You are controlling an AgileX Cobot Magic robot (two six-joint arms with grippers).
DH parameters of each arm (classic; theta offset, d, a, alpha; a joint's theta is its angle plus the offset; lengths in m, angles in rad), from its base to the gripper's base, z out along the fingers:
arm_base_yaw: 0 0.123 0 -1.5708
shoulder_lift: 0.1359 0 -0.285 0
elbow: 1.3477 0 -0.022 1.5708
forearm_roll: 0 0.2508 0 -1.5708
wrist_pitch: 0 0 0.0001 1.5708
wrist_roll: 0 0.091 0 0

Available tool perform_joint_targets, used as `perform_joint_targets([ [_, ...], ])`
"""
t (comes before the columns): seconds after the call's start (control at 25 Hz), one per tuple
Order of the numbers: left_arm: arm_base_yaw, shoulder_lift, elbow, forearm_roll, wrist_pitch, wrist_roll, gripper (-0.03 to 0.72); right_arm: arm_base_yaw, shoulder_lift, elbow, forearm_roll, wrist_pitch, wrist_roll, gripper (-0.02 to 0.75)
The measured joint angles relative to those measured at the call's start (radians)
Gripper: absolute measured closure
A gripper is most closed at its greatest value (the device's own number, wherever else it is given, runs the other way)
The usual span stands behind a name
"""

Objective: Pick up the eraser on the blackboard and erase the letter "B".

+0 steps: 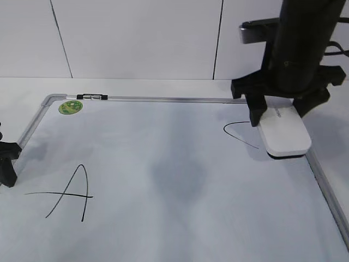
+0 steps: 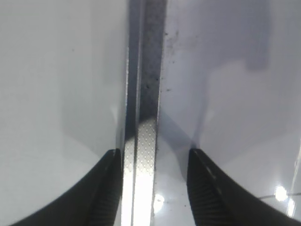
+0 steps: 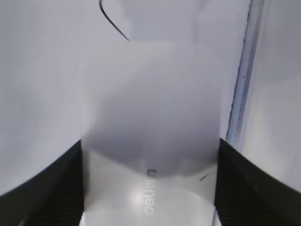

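The eraser (image 1: 284, 132) sits at the right of the exterior frame, held above the blackboard (image 1: 174, 218), close against the board's right-hand frame rail. The right gripper (image 1: 281, 112) is down over its far end, one black finger (image 1: 256, 112) on each side of the white block. In the right wrist view the eraser (image 3: 150, 132) fills the middle of the frame, grey lettering readable near the bottom, and the two dark fingers (image 3: 51, 188) sit tight to its left and right edges. So the claw is closed in to the eraser's width and has hold of it.

Just left of the eraser, a thin black curved stroke (image 1: 240, 134) ends just short of its near-left corner; the same stroke (image 3: 113, 21) shows at the top of the right wrist view, ending at the eraser's front edge. Whether that is part of the letter "B" I cannot tell. No complete "B" shows anywhere on the board.

Further out, lower left of the exterior frame, there's the large letter "A" (image 1: 68, 192). Upper left, a round green sticker (image 1: 70, 107) sits near the board's corner.

Far left edge, the left gripper (image 1: 6, 164) hangs at the board's rim. In its wrist view, the left gripper (image 2: 153, 188) has jaws spread apart, holding nothing, straddling the metal frame rail (image 2: 143, 94).
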Motion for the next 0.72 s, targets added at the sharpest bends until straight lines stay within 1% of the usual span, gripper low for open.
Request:
perform_joint_targets([
  [0.04,0.0,0.0,0.0,0.0,0.0,0.0,0.345,-0.01,-0.007,0.024,0.0,-0.002,0.007,0.164],
  [0.08,0.0,0.0,0.0,0.0,0.0,0.0,0.345,-0.032,-0.02,0.084,0.0,-0.004,0.014,0.164],
  [0.12,0.0,0.0,0.0,0.0,0.0,0.0,0.345,-0.032,-0.02,0.084,0.0,-0.004,0.014,0.164],
  [0.28,0.0,0.0,0.0,0.0,0.0,0.0,0.345,-0.093,-0.067,0.192,-0.002,-0.007,0.026,0.164],
  [0.4,0.0,0.0,0.0,0.0,0.0,0.0,0.345,-0.133,-0.086,0.24,-0.004,-0.014,0.025,0.164],
  [0.52,0.0,0.0,0.0,0.0,0.0,0.0,0.345,-0.157,-0.087,0.264,-0.006,-0.061,0.008,0.164],
  [0.6,0.0,0.0,0.0,0.0,0.0,0.0,0.345,-0.179,-0.087,0.276,0.023,-0.095,-0.01,0.164],
  [0.72,0.0,0.0,0.0,0.0,0.0,0.0,0.345,-0.236,-0.087,0.317,0.119,-0.152,-0.088,0.164],
])
